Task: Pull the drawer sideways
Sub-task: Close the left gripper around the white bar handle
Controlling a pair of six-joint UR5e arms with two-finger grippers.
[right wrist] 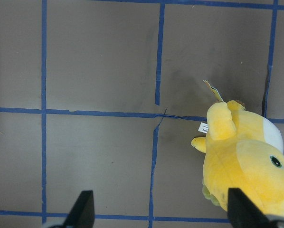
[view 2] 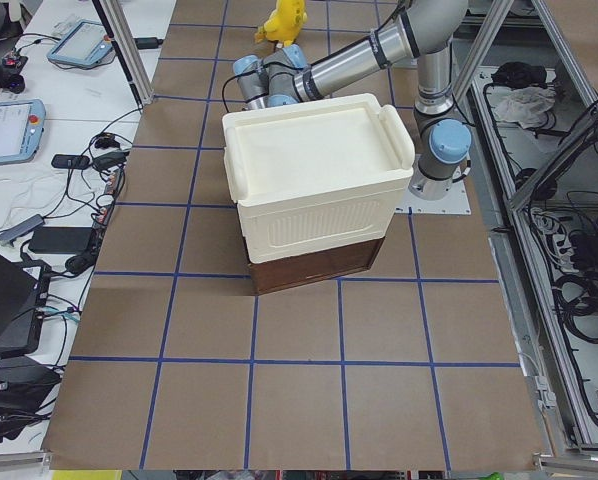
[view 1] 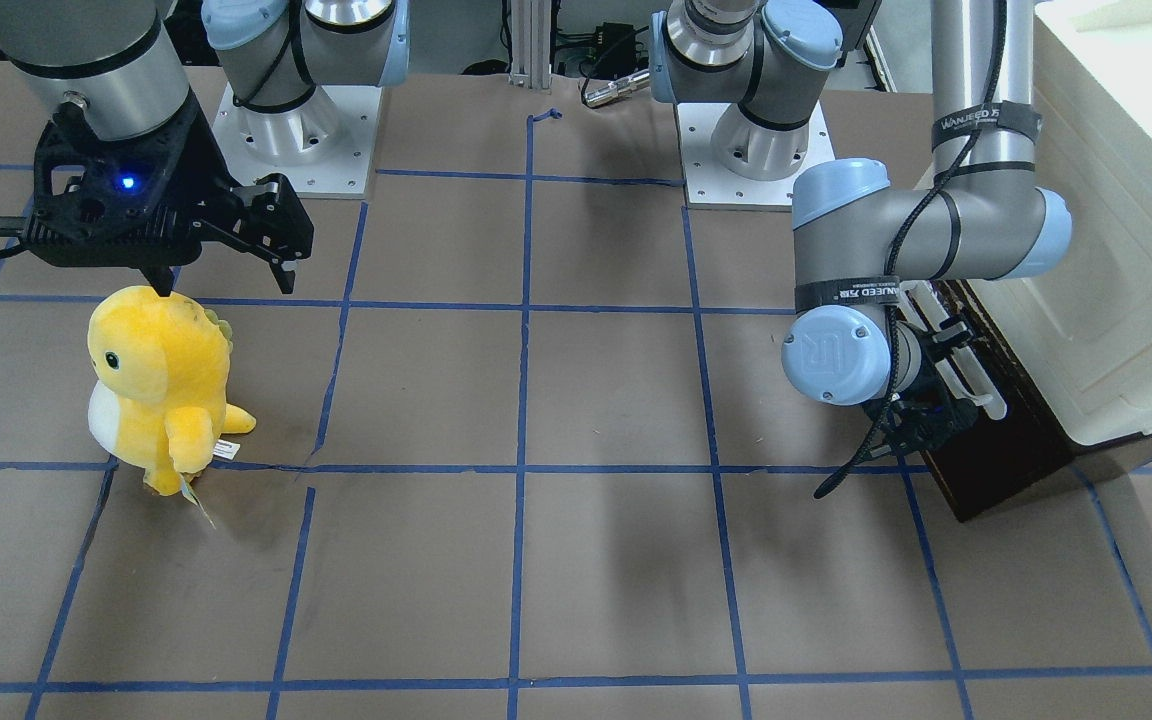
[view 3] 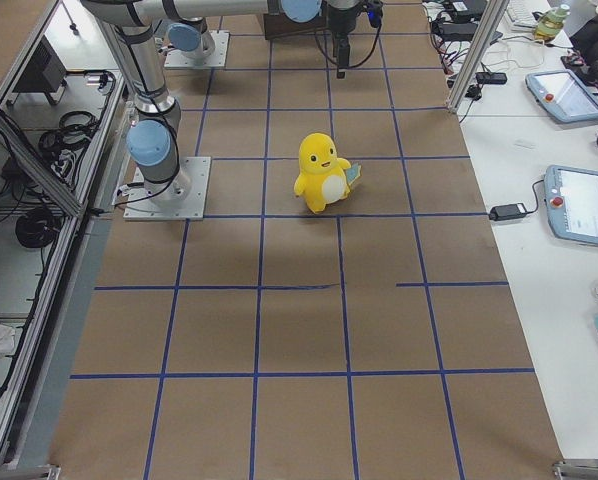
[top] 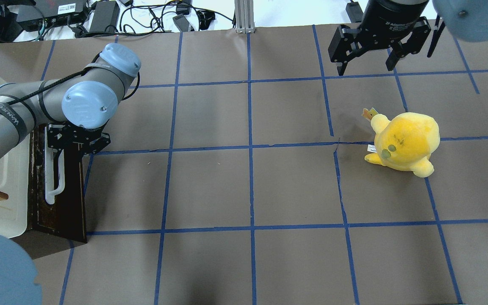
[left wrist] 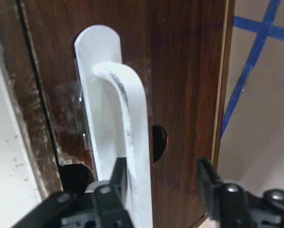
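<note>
Drawer (top: 64, 199) sits at the robot's left end of the surface (top: 248, 186), low on the cream cabinet body (view 2: 314, 170). Its dark brown front faces the middle of the surface. We see the front lying close against the cabinet, with only a thin seam in the left wrist view. The white bar handle (left wrist: 132, 118) runs lengthwise along the front.

The left gripper (left wrist: 161, 166) is at the handle, near one end of the bar. Its fingers (left wrist: 206, 178) are spread apart and straddle the bar. One finger is just beside the bar and the other stands well off it over the brown wood, so they are not clamped. We cannot tell whether the near finger actually touches the bar.

The right gripper (top: 365, 67) hangs above the surface on the robot's right side with its fingers (right wrist: 85, 209) spread wide and nothing between them. A yellow plush toy (top: 405, 142) stands upright on the surface near it, not touching it. Blue tape lines (top: 249, 127) form a grid over the brown surface. The toy is well apart from the drawer.
</note>
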